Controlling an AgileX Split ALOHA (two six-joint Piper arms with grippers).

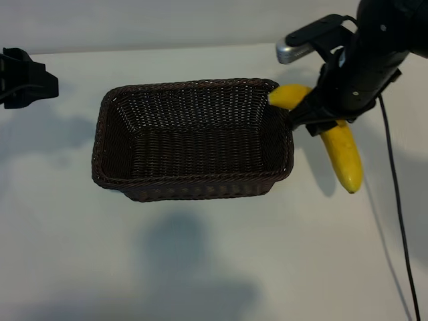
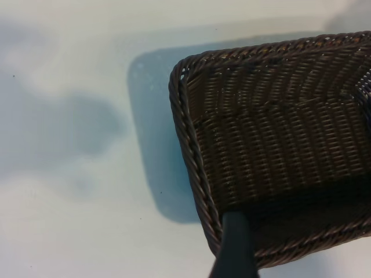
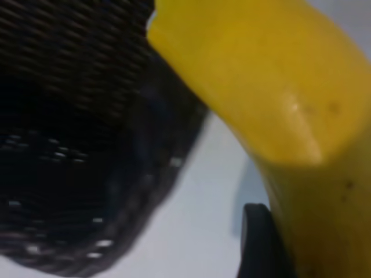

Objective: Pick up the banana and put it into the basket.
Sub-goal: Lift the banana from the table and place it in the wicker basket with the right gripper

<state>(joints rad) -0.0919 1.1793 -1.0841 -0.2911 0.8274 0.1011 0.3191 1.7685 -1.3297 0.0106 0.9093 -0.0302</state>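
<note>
- At the far left edge of the exterior view, the left gripper [image 1: 27, 83] sits parked over the white bench [image 1: 200, 267], well apart from the banana.
- Its fingers stand spread wide with nothing between them; in the left wrist view 1 dark finger [image 2: 235, 246] crosses a corner of the basket rim.
- Right of it, near the middle of the bench, the basket [image 1: 107, 144] sits flat, dark brown and woven, with a braided rim and sloping sides.
- At the basket's far right corner, the right gripper [image 1: 321, 110] points steeply down, its fingers pinching the banana [image 1: 344, 157] around its middle.
- 1 end of the banana pokes over the basket's far right corner, while the longer end hangs down outside the right wall, above the bench.
- Seen from the right wrist, the banana fills the view beside the basket's dark weave.
</note>
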